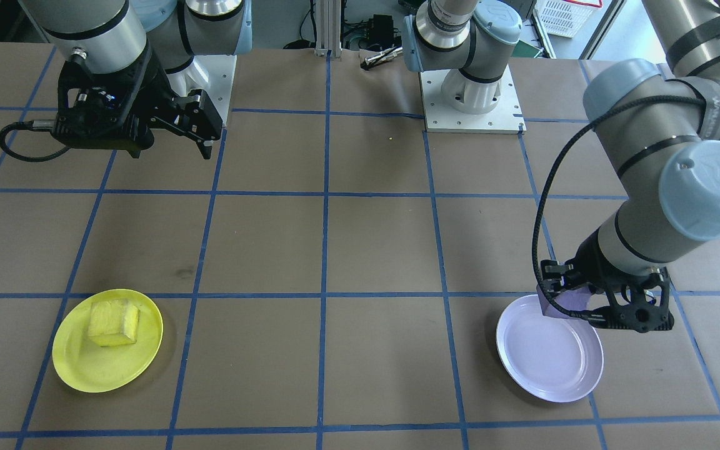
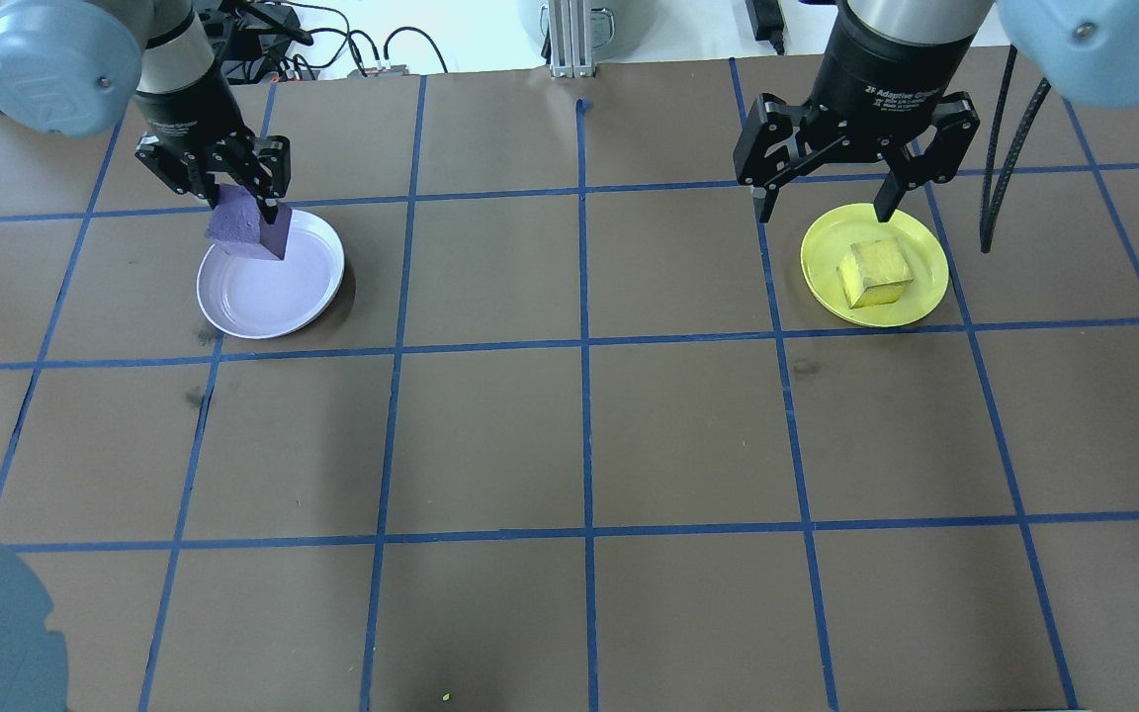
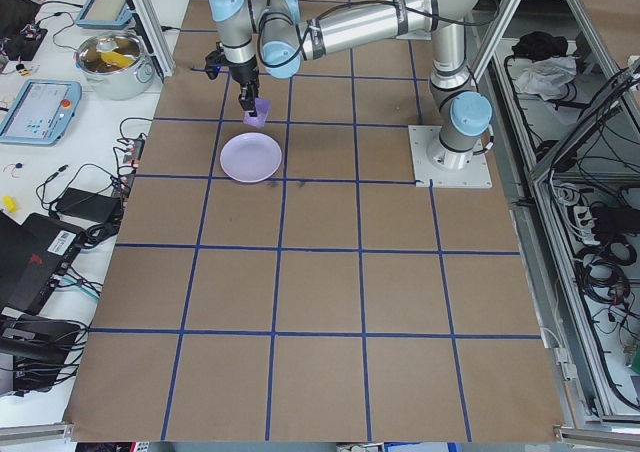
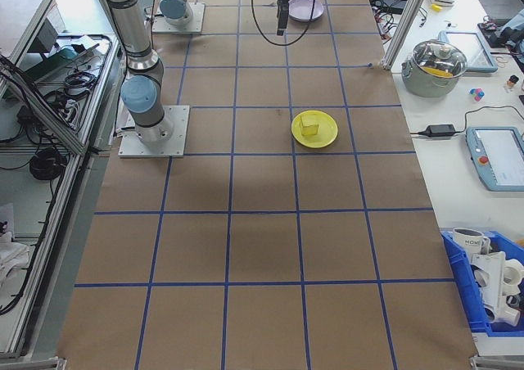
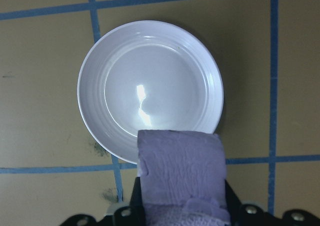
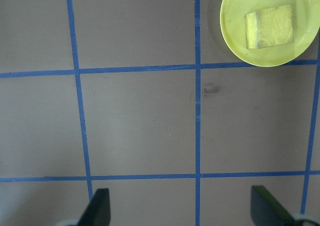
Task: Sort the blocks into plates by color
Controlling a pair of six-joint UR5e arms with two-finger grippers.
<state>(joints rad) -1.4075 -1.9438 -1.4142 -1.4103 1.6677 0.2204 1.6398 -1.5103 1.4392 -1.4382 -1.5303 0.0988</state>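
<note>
Overhead view, upper left of the frame: the left pincer [image 2: 245, 203] grips the light purple block [image 2: 248, 227] between its fingers, holding it raised over the far rim of the lavender plate [image 2: 273, 287]; in the left wrist view the block [image 5: 181, 171] fills the lower centre, with the glossy plate [image 5: 95, 106] beyond it. Upper right of the overhead frame: the right pincer [image 2: 827, 208] hangs with its jaws spread wide and nothing between them, raised well off to one side of the yellow plate [image 2: 925, 287]. The yellow block [image 2: 874, 274] rests inside that plate, near its middle. Both plates sit on the brown tabletop [image 2: 579, 445], which is marked into squares by blue tape lines [image 2: 584, 346].
</note>
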